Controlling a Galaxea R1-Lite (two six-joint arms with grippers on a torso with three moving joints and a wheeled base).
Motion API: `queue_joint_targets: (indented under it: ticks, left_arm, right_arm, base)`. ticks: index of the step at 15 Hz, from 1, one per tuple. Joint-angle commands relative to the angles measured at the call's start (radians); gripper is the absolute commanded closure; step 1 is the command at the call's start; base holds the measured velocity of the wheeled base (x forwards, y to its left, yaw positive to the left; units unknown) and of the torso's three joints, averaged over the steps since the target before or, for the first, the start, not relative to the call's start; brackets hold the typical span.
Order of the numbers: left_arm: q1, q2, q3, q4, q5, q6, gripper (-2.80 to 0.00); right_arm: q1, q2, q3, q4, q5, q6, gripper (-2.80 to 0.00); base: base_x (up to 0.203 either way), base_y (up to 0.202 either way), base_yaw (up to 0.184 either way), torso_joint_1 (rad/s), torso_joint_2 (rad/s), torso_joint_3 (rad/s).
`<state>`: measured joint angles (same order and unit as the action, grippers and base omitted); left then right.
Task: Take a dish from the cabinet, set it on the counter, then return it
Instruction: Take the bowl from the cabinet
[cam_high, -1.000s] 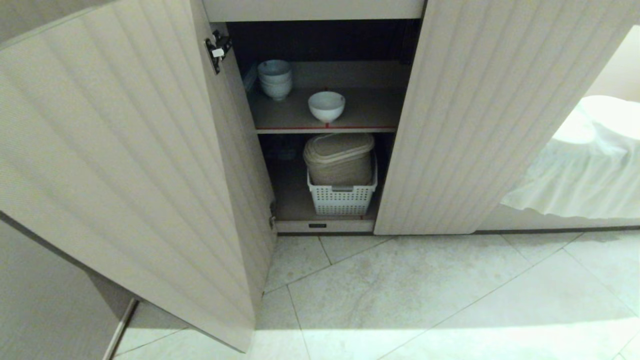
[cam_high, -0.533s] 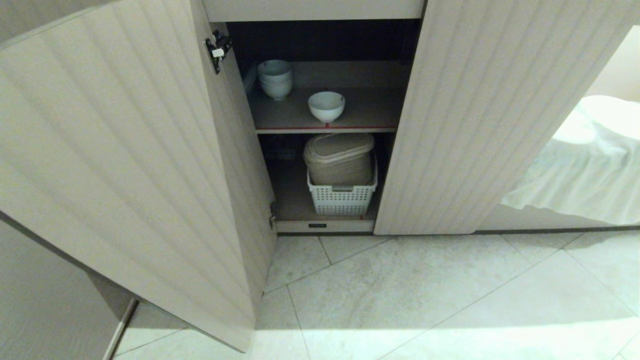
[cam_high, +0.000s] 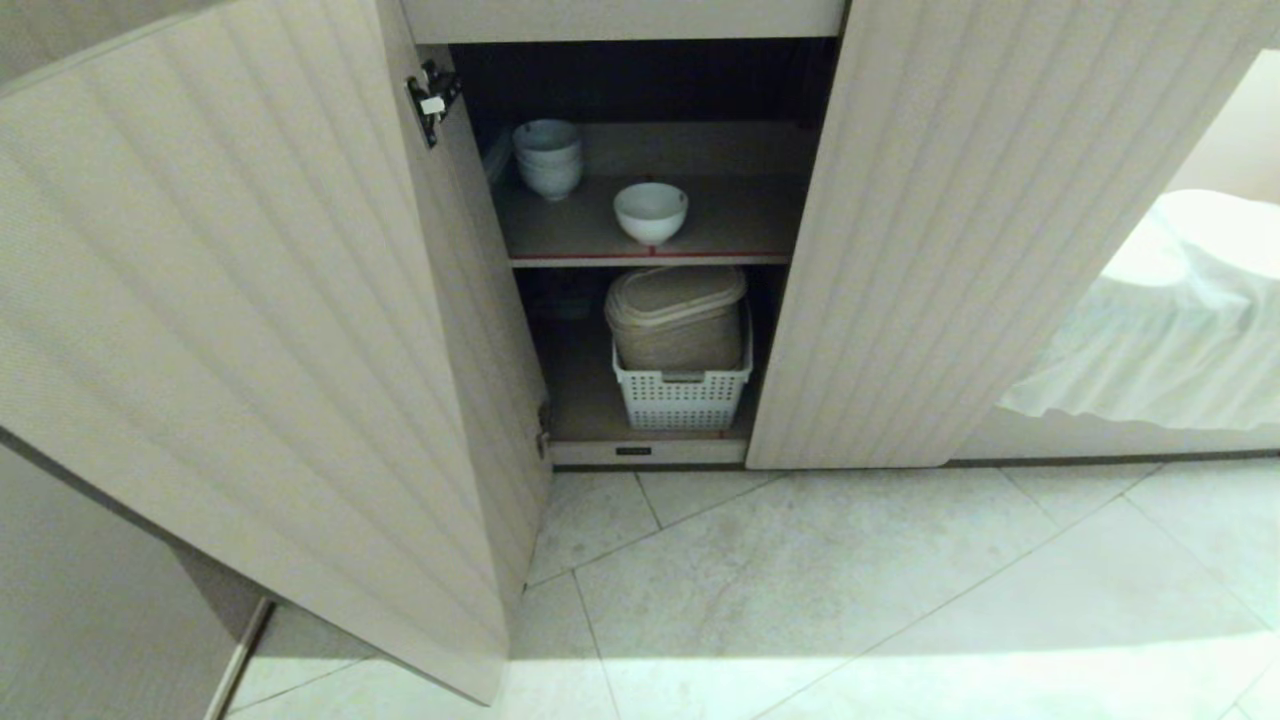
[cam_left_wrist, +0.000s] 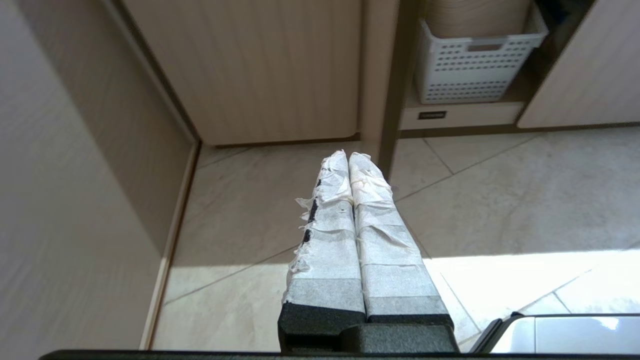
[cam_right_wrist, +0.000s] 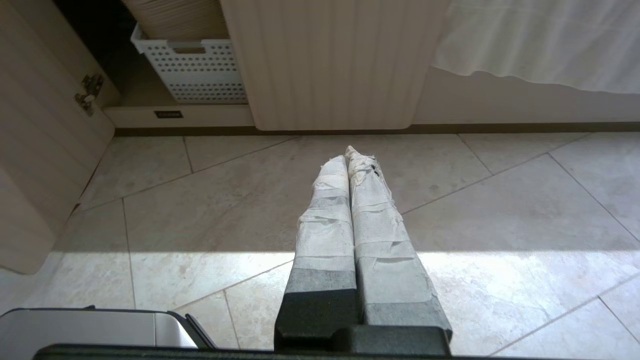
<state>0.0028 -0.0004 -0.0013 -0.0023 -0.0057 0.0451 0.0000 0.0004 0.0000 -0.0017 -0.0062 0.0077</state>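
dish (cam_high: 651, 212): the small white bowl i am after; it stands upright on the upper shelf (cam_high: 740, 225), near the red front edge, alone and apart from the other bowls.
cabinet (cam_high: 930, 230): low unit with pale fluted doors, only the left one swung open before me; the inside is dark.
stacked bowls (cam_high: 548, 158): a short pile at the back left of the same shelf, well apart from the dish.
basket (cam_high: 683, 397): white slotted plastic, on the lower shelf below the dish; it also shows in both wrist views (cam_left_wrist: 472, 65) (cam_right_wrist: 192, 70).
beige container (cam_high: 678, 318): lidded, standing in the basket and rising above its rim.
left gripper (cam_left_wrist: 349, 159): low over the floor tiles (cam_high: 850, 580) in front of the left door; i see its taped fingers (cam_left_wrist: 330, 235) pressed together, holding nothing.
right gripper (cam_right_wrist: 349, 156): low over the tiles before the right door; its fingers (cam_right_wrist: 377, 230) are likewise closed on nothing.
white cloth (cam_high: 1170, 330): draped to the right of the cabinet.
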Motion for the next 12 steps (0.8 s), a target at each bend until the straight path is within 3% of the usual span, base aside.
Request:
queue_joint_targets:
  ticks: [1, 4, 12]
  left_arm:
    - [0.000, 0.000, 0.000, -0.001, 0.000, 0.001, 0.00]
    - [0.000, 0.000, 0.001, -0.001, 0.000, 0.001, 0.00]
    - [0.000, 0.000, 0.000, -0.001, 0.000, 0.001, 0.00]
  right_arm:
    - [0.000, 0.000, 0.000, 0.000, 0.000, 0.000, 0.00]
    - [0.000, 0.000, 0.000, 0.000, 0.000, 0.000, 0.00]
    - [0.000, 0.000, 0.000, 0.000, 0.000, 0.000, 0.00]
  base:
    - [0.000, 0.000, 0.000, 0.000, 0.00, 0.000]
    - [-0.003, -0.073, 0.001, 0.000, 0.00, 0.002]
    - [0.000, -0.196, 0.001, 0.003, 0.00, 0.002]
